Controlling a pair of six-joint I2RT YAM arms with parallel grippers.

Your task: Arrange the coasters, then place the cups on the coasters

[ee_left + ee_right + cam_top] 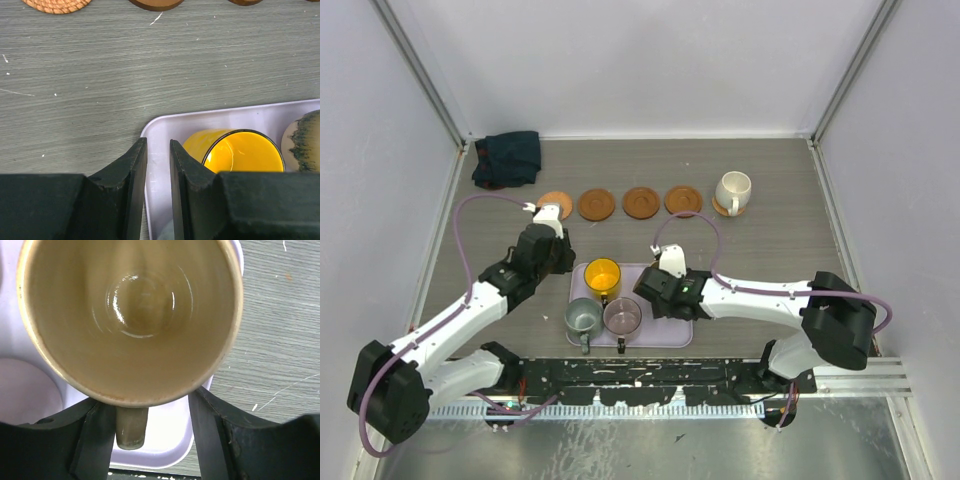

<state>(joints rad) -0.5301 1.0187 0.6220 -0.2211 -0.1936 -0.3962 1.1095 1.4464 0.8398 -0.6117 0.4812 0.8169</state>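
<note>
Four coasters lie bare in a row at the back: one orange-tan (555, 205) and three dark brown (596, 204) (641, 202) (683, 200). On a fifth coaster (724, 210) stands the white cup (733, 189). The lilac tray (652, 336) holds the yellow cup (603, 275), the grey-green cup (583, 318) and the purplish cup (622, 315). My right gripper (147, 405) is open around the handle (132, 427) of the tan cup (135, 310), with a gap on the right side. My left gripper (158, 142) hovers by the tray's back left corner, nearly closed and empty, beside the yellow cup (240, 155).
A dark cloth (507, 158) lies bunched in the back left corner. Grey walls close the table on three sides. The arm bases and a black rail (640, 372) run along the near edge.
</note>
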